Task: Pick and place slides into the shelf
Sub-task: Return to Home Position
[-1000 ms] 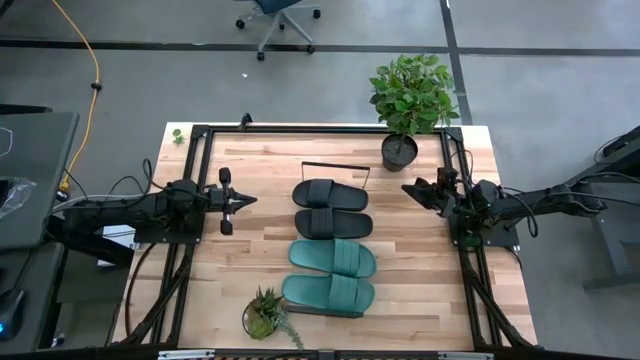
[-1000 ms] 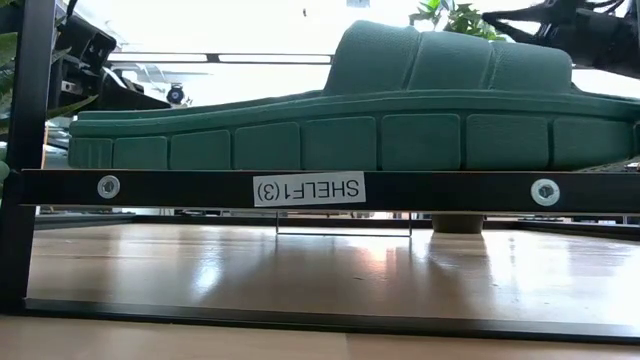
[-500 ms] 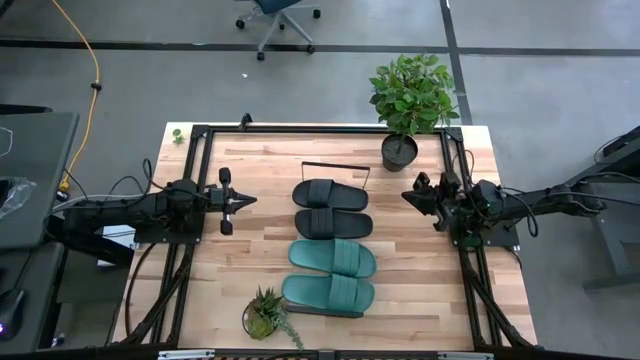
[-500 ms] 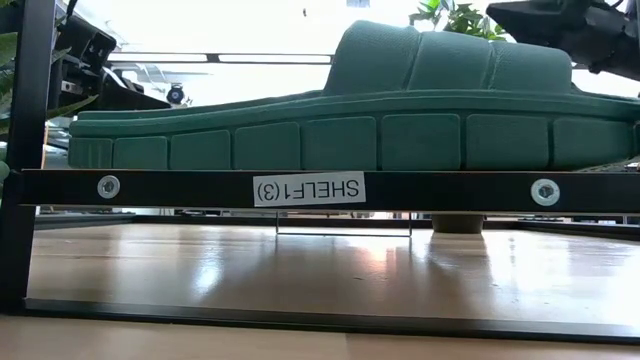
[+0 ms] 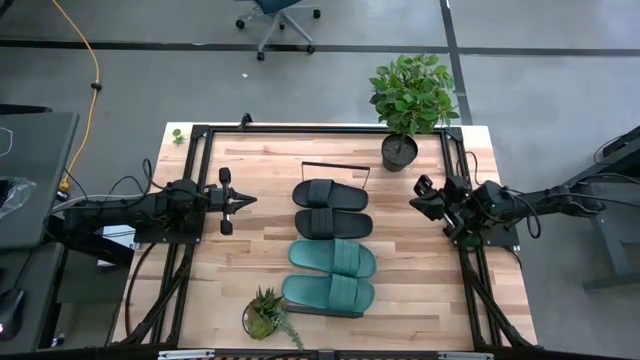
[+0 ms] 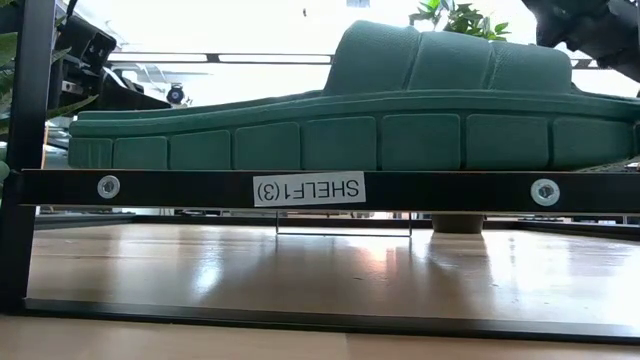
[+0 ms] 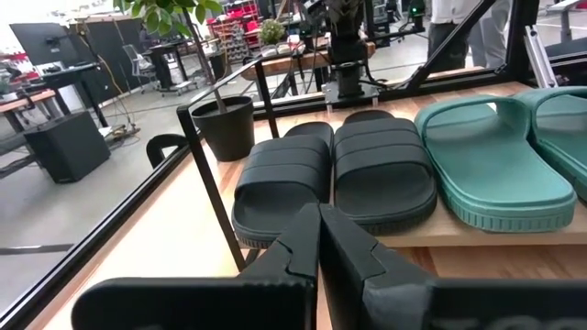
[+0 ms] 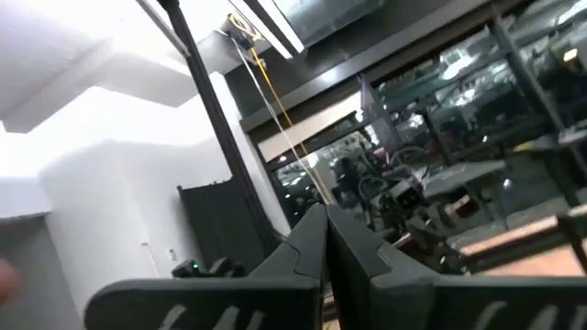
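Note:
All of the slides lie side by side on the shelf [image 5: 300, 165] in the middle of the table, soles down. Two are black [image 5: 332, 194] [image 5: 333, 223] and two teal [image 5: 333, 258] [image 5: 328, 292]. In the low view the nearest teal slide [image 6: 350, 110] sits above the shelf's labelled black rail [image 6: 310, 188]. My left gripper [image 5: 247, 201] hovers shut to the left of the black slides [image 7: 284, 174] and points at them. My right gripper [image 5: 413, 198] is shut, off to the shelf's right and raised; its wrist view looks up into the room. Neither gripper touches anything.
A tall potted plant [image 5: 410, 100] stands at the table's far right, close to the right arm. A small succulent [image 5: 265, 312] sits near the shelf's near-left corner. Black frame bars [image 5: 190, 180] run along the table's left and right sides. Bare wood lies between shelf and arms.
My right gripper has drawn back from the shelf toward the table's right edge, tipping upward; in the low view it has moved further into the picture's corner. The slides and the left arm have stayed put.

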